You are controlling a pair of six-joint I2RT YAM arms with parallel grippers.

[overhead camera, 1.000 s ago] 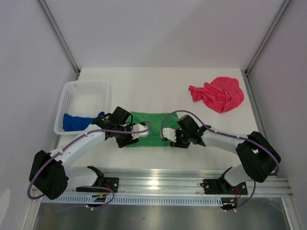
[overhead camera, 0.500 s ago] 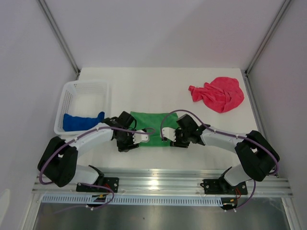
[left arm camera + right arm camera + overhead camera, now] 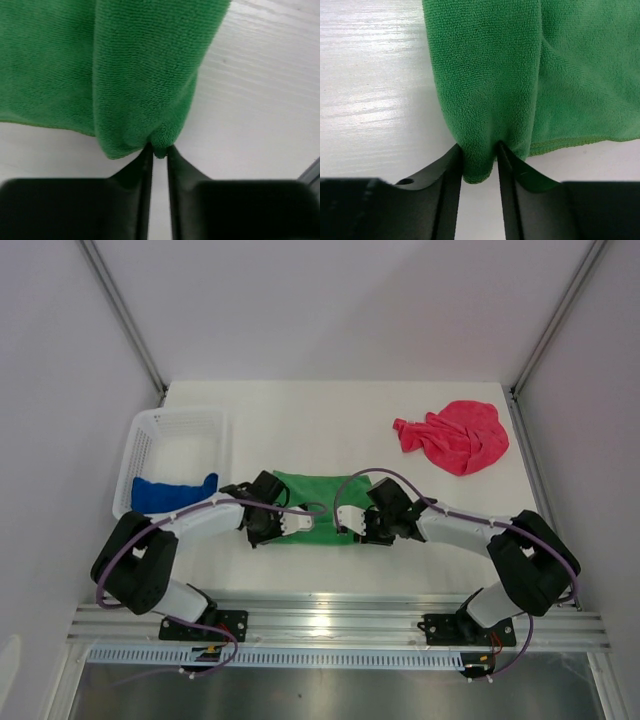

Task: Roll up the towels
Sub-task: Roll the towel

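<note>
The bright green towel (image 3: 318, 498) lies flat mid-table between both arms. My left gripper (image 3: 292, 525) sits at its near left corner; in the left wrist view the left gripper (image 3: 159, 148) is shut on a small bunched fold of the green towel (image 3: 145, 65). My right gripper (image 3: 348, 521) is at the near right corner; the right wrist view shows the right gripper (image 3: 480, 152) pressing both sides of a thicker fold of the green towel (image 3: 490, 75). The blue towel (image 3: 170, 492) lies bunched in the basket. The pink-red towel (image 3: 455, 435) is crumpled at the far right.
A white mesh basket (image 3: 180, 418) stands at the left edge of the table. Grey walls with metal posts close in the left, right and back. A metal rail (image 3: 330, 625) runs along the near edge by the arm bases.
Both grippers have narrowed onto the green towel's near edge, the left one more. The left arm's elbow has swung in and its wrist slid slightly right.
</note>
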